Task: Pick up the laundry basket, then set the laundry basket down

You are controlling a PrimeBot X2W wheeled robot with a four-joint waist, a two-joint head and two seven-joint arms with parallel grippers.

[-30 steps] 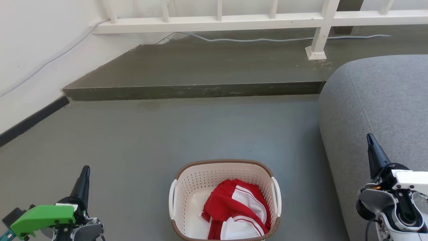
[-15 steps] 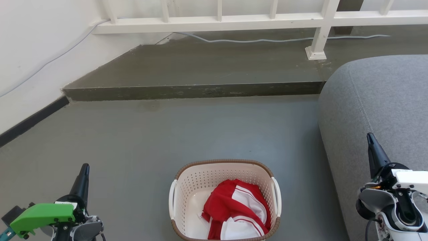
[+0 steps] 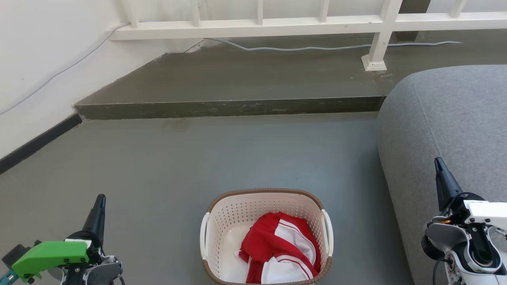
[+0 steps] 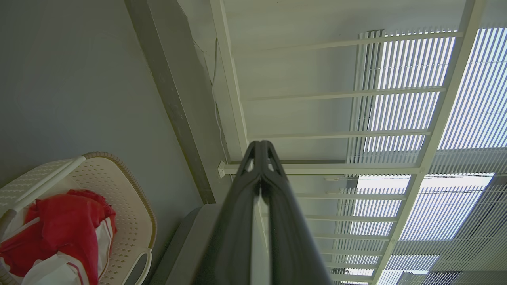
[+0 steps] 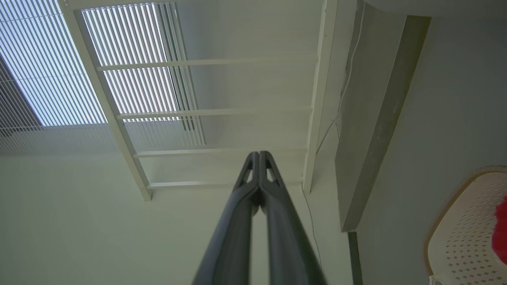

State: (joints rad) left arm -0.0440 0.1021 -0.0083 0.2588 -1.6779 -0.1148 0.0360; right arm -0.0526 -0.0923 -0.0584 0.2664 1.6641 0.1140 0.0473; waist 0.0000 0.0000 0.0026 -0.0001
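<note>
— Where is the laundry basket?

— It stands upright on the floor, between the two arms. It is off to the right of the left end effector and off to the left of the right end effector, well apart from both. Its brown rim faces up. A white loop handle shows on the side toward the left end effector, and another on the side toward the right one.

— Anything in it?

— A crumpled red and white garment lies toward the wall nearer the right end effector. Bare white bottom shows on the other side.

— And the end effectors themselves?

— Both point nearly level, away from the robot. In each wrist view the two dark fingers are pressed together at the tips, with nothing between them.

— What lies around them?

— A grey sofa is just behind and beside the right end effector. Ahead of both sets of fingertips, past the basket, a low step runs across the floor. A white railing stands beyond it, and a pale cable lies along the raised part.
</note>
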